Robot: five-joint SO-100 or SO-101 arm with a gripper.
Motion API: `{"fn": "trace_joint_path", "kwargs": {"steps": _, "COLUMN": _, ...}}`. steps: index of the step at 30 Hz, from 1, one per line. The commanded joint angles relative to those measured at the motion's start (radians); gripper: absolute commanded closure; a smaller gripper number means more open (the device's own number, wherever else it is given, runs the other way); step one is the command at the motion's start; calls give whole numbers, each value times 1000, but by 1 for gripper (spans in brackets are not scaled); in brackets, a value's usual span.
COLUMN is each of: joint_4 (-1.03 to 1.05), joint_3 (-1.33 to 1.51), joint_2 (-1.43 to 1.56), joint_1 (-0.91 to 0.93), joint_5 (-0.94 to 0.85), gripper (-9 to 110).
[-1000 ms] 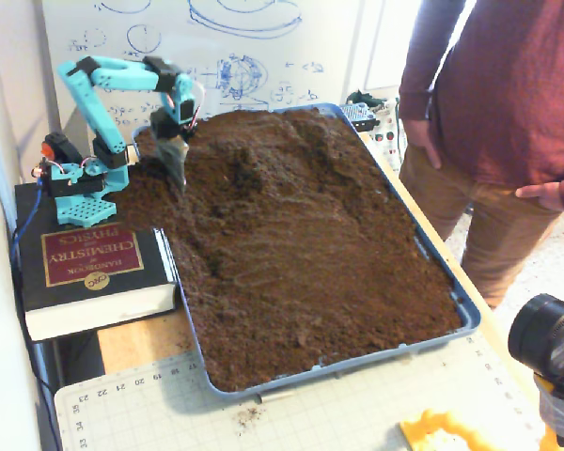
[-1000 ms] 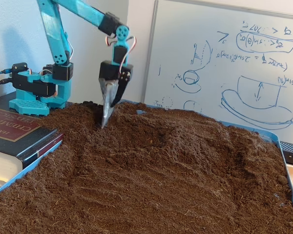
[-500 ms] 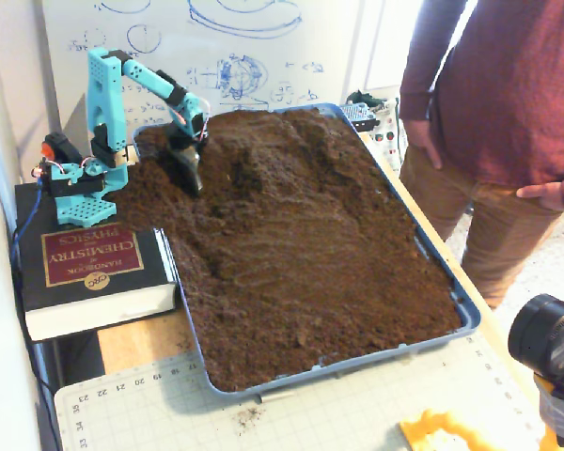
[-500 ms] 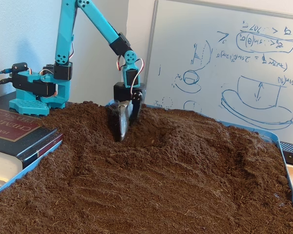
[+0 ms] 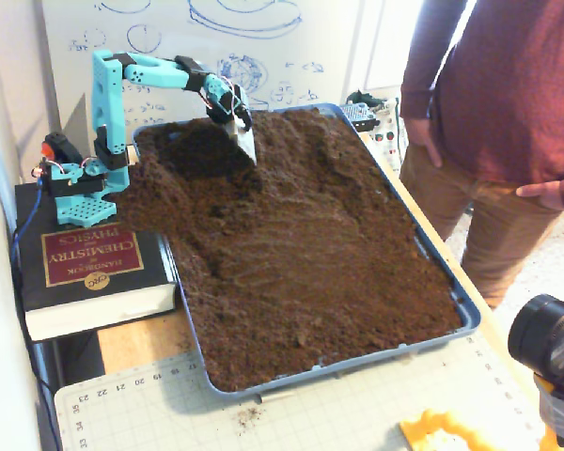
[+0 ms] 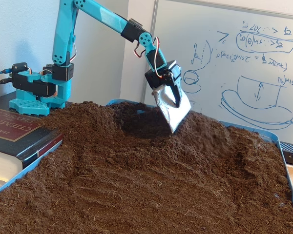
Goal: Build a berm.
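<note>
Dark brown crumbly soil fills a blue tray (image 5: pixel 467 312) (image 6: pixel 279 138). The berm (image 5: pixel 296 141) (image 6: pixel 207 139) is a raised mound along the tray's far part, higher than the flatter soil in front. My gripper (image 5: pixel 247 150) (image 6: pixel 175 122), on the turquoise arm, carries a silver blade-like face. It hangs tilted just above the soil at the mound's left flank, its tip at the surface. I see no gap between the jaws, so it looks shut. A shadowed hollow (image 6: pixel 141 124) lies to its left.
A thick chemistry handbook (image 5: pixel 89 268) (image 6: pixel 14 129) lies beside the tray under the arm's base (image 5: pixel 75 183). A person (image 5: pixel 508 103) stands at the tray's right side. A whiteboard (image 6: pixel 224 63) stands behind. A black camera (image 5: pixel 548 343) sits at the front right.
The gripper has swept from the tray's back-left corner toward the middle of the far side, risen out of the soil and tipped up. Soil is pushed toward the mound, leaving a hollow.
</note>
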Motion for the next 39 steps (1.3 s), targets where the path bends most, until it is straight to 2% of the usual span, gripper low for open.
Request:
{"fn": "trace_joint_path", "kwargs": {"steps": 1, "joint_4": 91, "joint_3": -14, "joint_2": 310, "joint_1": 15, "joint_5": 0, "gripper": 101}}
{"fn": "trace_joint_path", "kwargs": {"steps": 5, "joint_4": 454, "joint_3": 104, "joint_2": 581, "joint_1": -3, "joint_5": -6, "gripper": 101}}
{"fn": "trace_joint_path", "kwargs": {"steps": 8, "joint_4": 718, "joint_3": 178, "joint_2": 670, "joint_1": 18, "joint_5": -38, "gripper": 101}}
{"fn": "trace_joint_path", "kwargs": {"steps": 12, "joint_4": 887, "joint_3": 201, "joint_2": 695, "joint_1": 169, "joint_5": -261, "gripper": 101}}
{"fn": "trace_joint_path", "kwargs": {"steps": 18, "joint_4": 890, "joint_3": 287, "joint_2": 611, "joint_1": 517, "joint_5": -887, "gripper": 101}}
{"fn": "trace_joint_path", "kwargs": {"steps": 21, "joint_4": 884, "joint_3": 333, "joint_2": 508, "joint_1": 670, "joint_5": -1120, "gripper": 101}}
{"fn": "trace_joint_path", "kwargs": {"steps": 23, "joint_4": 851, "joint_3": 360, "joint_2": 403, "joint_1": 736, "joint_5": -1212, "gripper": 101}}
{"fn": "trace_joint_path", "kwargs": {"steps": 30, "joint_4": 626, "joint_3": 379, "joint_2": 101, "joint_1": 782, "joint_5": -1247, "gripper": 101}}
{"fn": "trace_joint_path", "kwargs": {"steps": 36, "joint_4": 387, "joint_3": 336, "joint_2": 26, "joint_1": 779, "joint_5": -1230, "gripper": 101}}
{"fn": "trace_joint_path", "kwargs": {"steps": 39, "joint_4": 316, "joint_3": 302, "joint_2": 17, "joint_1": 758, "joint_5": -1149, "gripper": 101}}
